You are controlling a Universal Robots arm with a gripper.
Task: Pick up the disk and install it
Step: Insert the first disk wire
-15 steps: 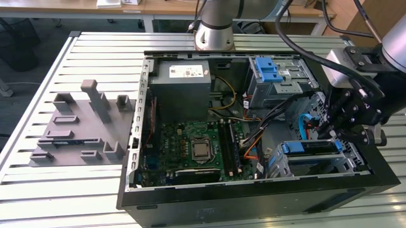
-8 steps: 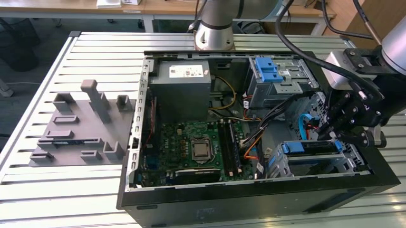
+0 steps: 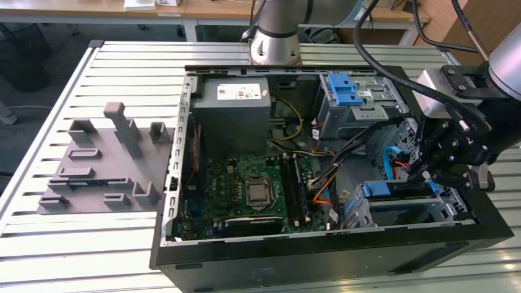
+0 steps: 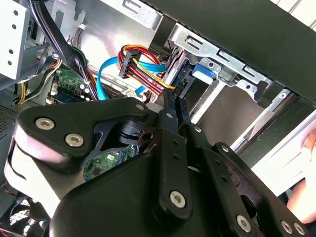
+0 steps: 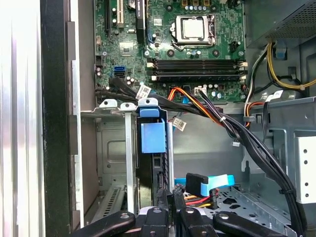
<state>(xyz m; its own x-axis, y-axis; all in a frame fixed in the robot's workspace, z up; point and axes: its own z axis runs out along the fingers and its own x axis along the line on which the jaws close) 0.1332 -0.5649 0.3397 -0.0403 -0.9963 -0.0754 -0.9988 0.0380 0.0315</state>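
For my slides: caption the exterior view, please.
Arm's pincer reaches into the open computer case at the drive cage on the exterior view's right, beside the motherboard.

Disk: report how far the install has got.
Done: the disk stands on edge inside the drive cage. In hand: the claw is at its exposed end. Left: the blue cable's plug lies beside it and looks unconnected; full seating cannot be judged.

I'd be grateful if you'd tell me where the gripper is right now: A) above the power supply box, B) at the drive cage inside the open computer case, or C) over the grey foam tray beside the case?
B: in the exterior view the gripper hangs at the drive cage inside the open computer case, where the disk sits with its blue rail showing.
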